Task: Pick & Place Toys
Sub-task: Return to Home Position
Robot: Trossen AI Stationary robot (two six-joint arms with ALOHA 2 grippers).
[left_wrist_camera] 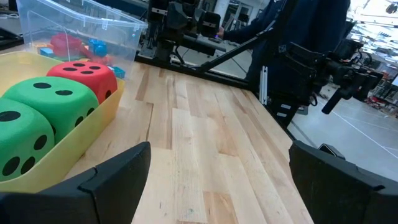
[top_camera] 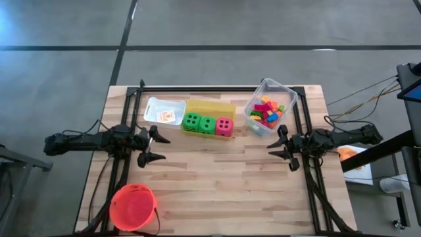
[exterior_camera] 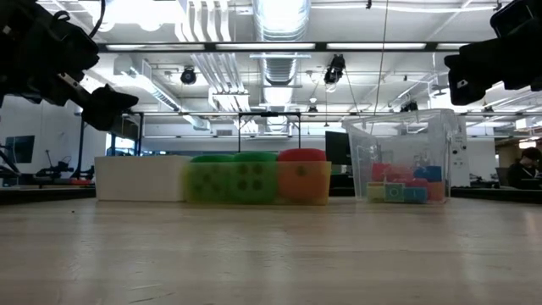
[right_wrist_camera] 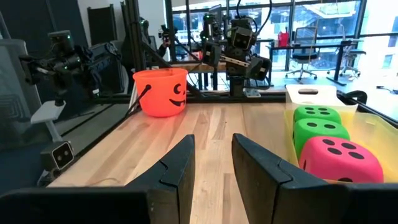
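Left gripper: over the left side of the table, fingers spread wide, holding nothing. Right gripper: over the right side, fingers a narrow gap apart, holding nothing. Two green dice and the pink-red die sit in the yellow bin; the plastic blocks lie in the clear bin.

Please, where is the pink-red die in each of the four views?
High view: pink-red die, mid-picture, right end of the dice row.
Low view: die at centre, right of the green dice.
Left wrist view: farthest die, near the clear bin.
Right wrist view: nearest die.
Shared landmark: the green dice beside it.
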